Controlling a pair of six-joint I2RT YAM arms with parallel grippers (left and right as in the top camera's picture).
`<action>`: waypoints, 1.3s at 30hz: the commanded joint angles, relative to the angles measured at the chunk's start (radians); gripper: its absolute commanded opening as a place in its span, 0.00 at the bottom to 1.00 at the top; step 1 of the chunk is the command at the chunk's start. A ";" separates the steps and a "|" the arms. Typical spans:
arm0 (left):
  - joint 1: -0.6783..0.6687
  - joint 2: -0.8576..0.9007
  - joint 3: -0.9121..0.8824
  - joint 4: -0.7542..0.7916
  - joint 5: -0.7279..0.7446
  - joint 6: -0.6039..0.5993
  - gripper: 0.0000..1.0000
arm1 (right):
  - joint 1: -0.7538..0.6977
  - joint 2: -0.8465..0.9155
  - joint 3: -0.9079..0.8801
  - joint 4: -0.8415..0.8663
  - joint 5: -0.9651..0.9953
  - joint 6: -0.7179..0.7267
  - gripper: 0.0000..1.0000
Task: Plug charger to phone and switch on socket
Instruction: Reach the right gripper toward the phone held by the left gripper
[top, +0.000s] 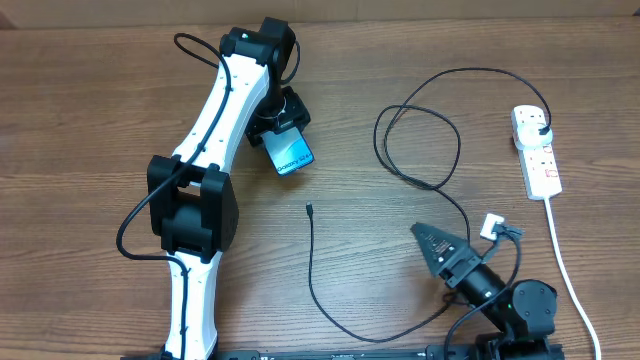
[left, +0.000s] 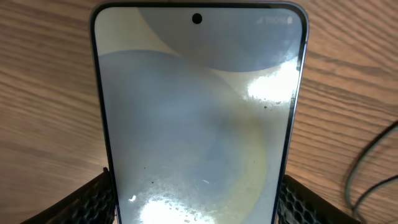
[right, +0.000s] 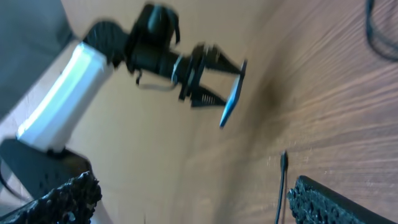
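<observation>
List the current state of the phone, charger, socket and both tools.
phone, screen lit, held off the table by the left tool
charger, plug in the socket, connector tip lying loose on the table
socket, charger plugged in, on or off unreadable
left tool, shut on the phone
right tool, open and empty

The phone (top: 292, 154), its screen lit light blue, is clamped by the left gripper (top: 284, 142) and tilted off the table, upper centre-left of the overhead view. The charger (top: 311, 262), a thin black cable, has its free tip at mid-frame and loops right to its white plug in the socket (top: 538, 152). This white power strip lies at upper right.
</observation>
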 joint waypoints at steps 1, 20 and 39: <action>-0.002 -0.008 0.002 0.006 0.034 -0.045 0.04 | 0.066 0.064 -0.010 0.031 0.030 -0.083 1.00; -0.002 -0.008 0.002 -0.015 0.079 -0.100 0.04 | 0.355 0.925 0.212 0.494 0.358 -0.213 1.00; 0.027 -0.008 0.002 -0.010 0.325 -0.215 0.04 | 0.438 1.583 0.695 0.583 0.362 -0.272 1.00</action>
